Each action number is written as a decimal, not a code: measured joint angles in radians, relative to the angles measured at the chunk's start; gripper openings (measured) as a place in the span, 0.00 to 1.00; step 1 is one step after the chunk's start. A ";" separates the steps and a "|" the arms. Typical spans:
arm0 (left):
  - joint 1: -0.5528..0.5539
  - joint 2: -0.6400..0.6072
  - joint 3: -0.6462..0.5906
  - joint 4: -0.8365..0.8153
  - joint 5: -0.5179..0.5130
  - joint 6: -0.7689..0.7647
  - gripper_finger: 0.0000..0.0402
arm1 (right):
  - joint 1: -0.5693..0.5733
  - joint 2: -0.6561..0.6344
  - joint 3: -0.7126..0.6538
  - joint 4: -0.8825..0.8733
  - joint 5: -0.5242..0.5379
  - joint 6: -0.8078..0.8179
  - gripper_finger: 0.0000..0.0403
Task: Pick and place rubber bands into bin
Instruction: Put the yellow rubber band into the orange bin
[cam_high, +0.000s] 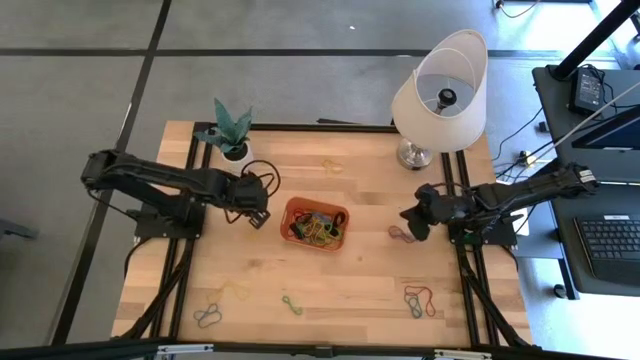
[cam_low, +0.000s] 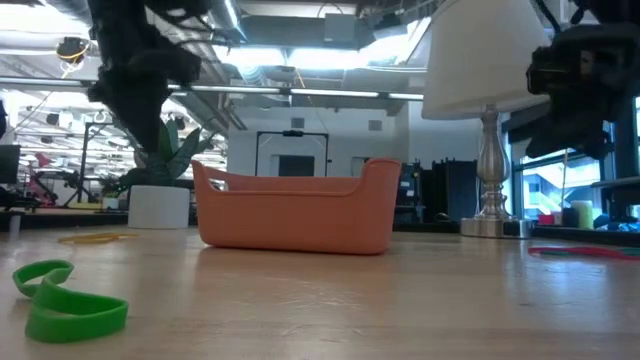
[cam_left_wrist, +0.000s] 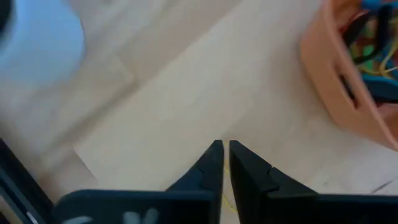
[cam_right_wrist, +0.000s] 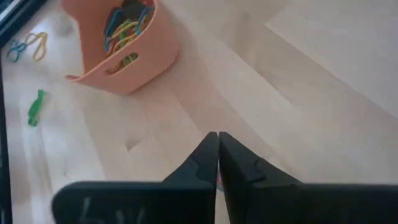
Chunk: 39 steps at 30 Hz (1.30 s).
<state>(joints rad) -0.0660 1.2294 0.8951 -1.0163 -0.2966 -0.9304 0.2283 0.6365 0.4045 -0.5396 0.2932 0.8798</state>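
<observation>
We're looking down at a wooden table (cam_high: 330, 275) with the orange bin (cam_high: 316, 225) sitting roughly in the middle, and it's already carrying a tangle of rubber bands (cam_high: 318, 230) in yellow, green, blue and black. More loose ones are lying around the tabletop: a green band (cam_high: 291, 304) near the front edge, a yellow-and-blue bunch (cam_high: 218, 305) at the front left, a red-and-blue cluster (cam_high: 419, 300) at the front right, a pale yellow one (cam_high: 331, 165) toward the back, and a pinkish one (cam_high: 401, 235) right by the right gripper.

The left gripper (cam_high: 257, 217) is hovering just left of the bin, beside the white plant pot (cam_high: 235, 152). In its wrist view the two fingers (cam_left_wrist: 209, 163) are sitting nearly together with only a thin slit between them, and we can't make out anything pinched there.

The right gripper (cam_high: 410, 224) is sitting to the right of the bin, close to the lamp (cam_high: 440, 92). Its fingers (cam_right_wrist: 207, 154) are pressed together at the tips, with a faint reddish sliver showing right under them, but we can't tell if that's a band actually being gripped.
</observation>
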 joint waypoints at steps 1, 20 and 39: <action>-0.001 0.014 -0.001 -0.005 0.015 -0.036 0.08 | 0.000 -0.016 -0.008 -0.001 -0.001 -0.020 0.04; -0.106 0.296 -0.005 -0.005 0.072 -0.531 0.55 | 0.000 -0.076 -0.019 -0.012 -0.082 -0.182 0.03; -0.119 0.490 0.000 0.100 0.170 -0.524 0.53 | 0.000 -0.076 -0.019 -0.003 -0.084 -0.176 0.02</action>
<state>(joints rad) -0.1846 1.7193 0.8951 -0.9160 -0.1263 -1.4543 0.2286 0.5602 0.3851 -0.5428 0.2089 0.7035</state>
